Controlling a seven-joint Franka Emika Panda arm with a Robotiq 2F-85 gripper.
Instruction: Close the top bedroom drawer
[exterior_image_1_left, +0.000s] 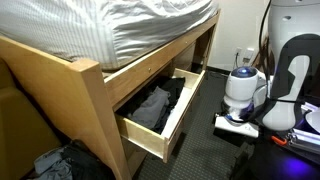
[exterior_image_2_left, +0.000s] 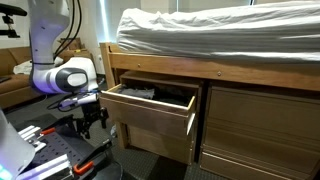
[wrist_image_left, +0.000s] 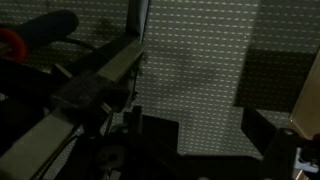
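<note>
One drawer stands pulled well out of the bed frame (exterior_image_2_left: 255, 75): the top bedroom drawer (exterior_image_1_left: 143, 138), a deep box of pale honey-coloured wood with a plain flat front. In both exterior views it juts out over the dark carpet (exterior_image_1_left: 200, 150), and dark clothes (exterior_image_1_left: 155, 105) lie crumpled inside it, below the rim. Above it the mattress, under pale striped bedding (exterior_image_1_left: 130, 25), overhangs the frame. In an exterior view the drawer (exterior_image_2_left: 150, 110) sits above another wooden panel that lies flush with the frame, and a larger flush panel (exterior_image_2_left: 260, 125) fills the space beside it. The white arm (exterior_image_2_left: 60, 75) stands off the drawer's end, and the gripper (exterior_image_2_left: 92, 120) hangs low, near the drawer's corner but apart from it, touching no wood. In the other exterior view the gripper (exterior_image_1_left: 236, 120) hangs well above the carpet, well clear of the drawer front. Its jaws are apart; the wrist view is dark and shows mainly textured carpet (wrist_image_left: 190, 60).
</note>
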